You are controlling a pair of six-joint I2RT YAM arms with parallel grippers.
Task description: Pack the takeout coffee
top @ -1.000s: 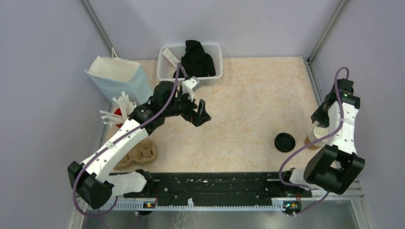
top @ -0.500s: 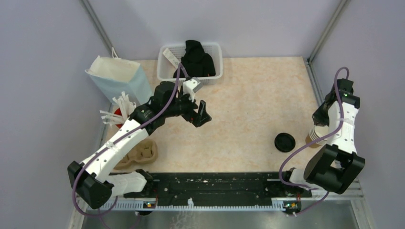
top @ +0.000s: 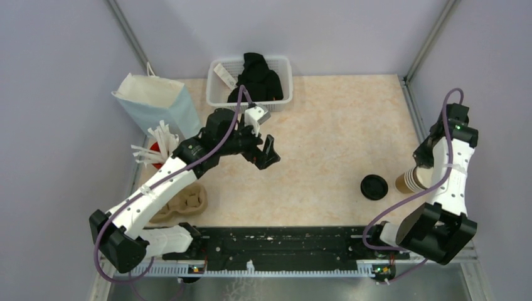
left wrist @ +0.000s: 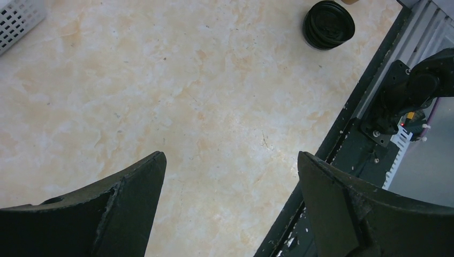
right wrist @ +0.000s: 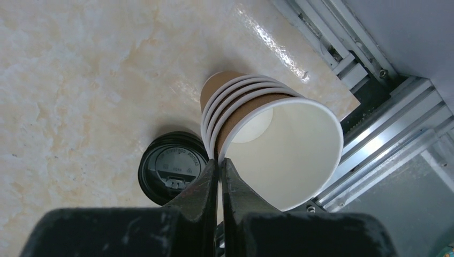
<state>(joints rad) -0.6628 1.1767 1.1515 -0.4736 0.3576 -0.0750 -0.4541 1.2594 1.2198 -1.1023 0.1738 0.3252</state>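
One cup stack [top: 409, 180] now more aslant

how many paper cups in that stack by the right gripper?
5 by the rims showing: all nested in one tilted stack beside the black lid, the right gripper pinching the front cup at its rim. More may be nested out of sight.
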